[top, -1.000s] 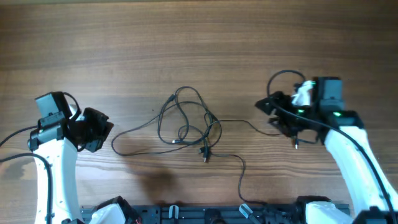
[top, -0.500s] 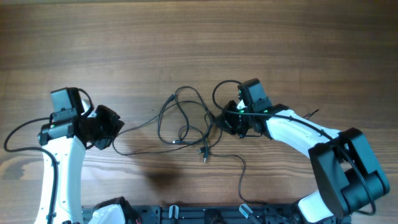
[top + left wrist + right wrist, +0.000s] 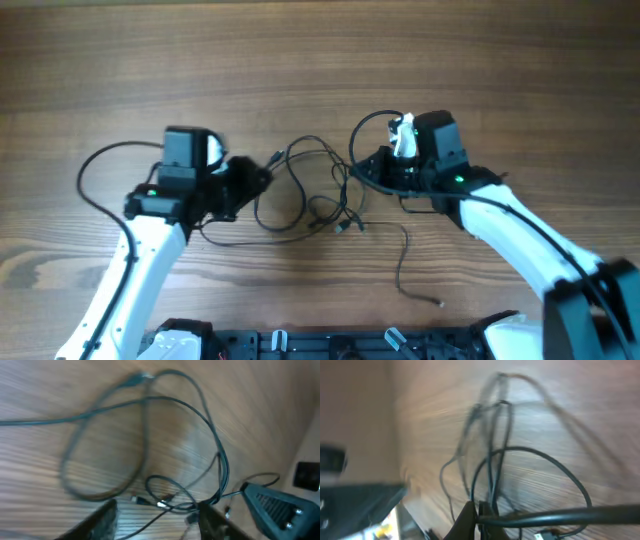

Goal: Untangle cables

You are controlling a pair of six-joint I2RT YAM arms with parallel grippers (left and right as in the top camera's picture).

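Note:
The cables (image 3: 312,203) lie as a loose tangle of thin black loops at the table's middle, and one strand trails off to a plug end (image 3: 437,301) at the front right. My left gripper (image 3: 262,181) is at the tangle's left edge. In the left wrist view its gripper (image 3: 159,524) is open, fingers (image 3: 104,521) wide apart, with a cable strand (image 3: 150,519) running across the gap and the loops (image 3: 146,435) beyond. My right gripper (image 3: 363,172) is at the tangle's right edge. In the right wrist view it (image 3: 479,519) is shut on a thin cable strand (image 3: 492,475).
Each arm's own thicker black wire arcs beside it: one loop (image 3: 98,165) left of the left arm, another (image 3: 372,122) above the right gripper and across the right wrist view (image 3: 555,516). A black rail (image 3: 300,345) runs along the table's front edge.
Both arms came in to the tangle. The right gripper shut on a strand and the left gripper opened. The tangle shifted and one cable end now trails to the front right.

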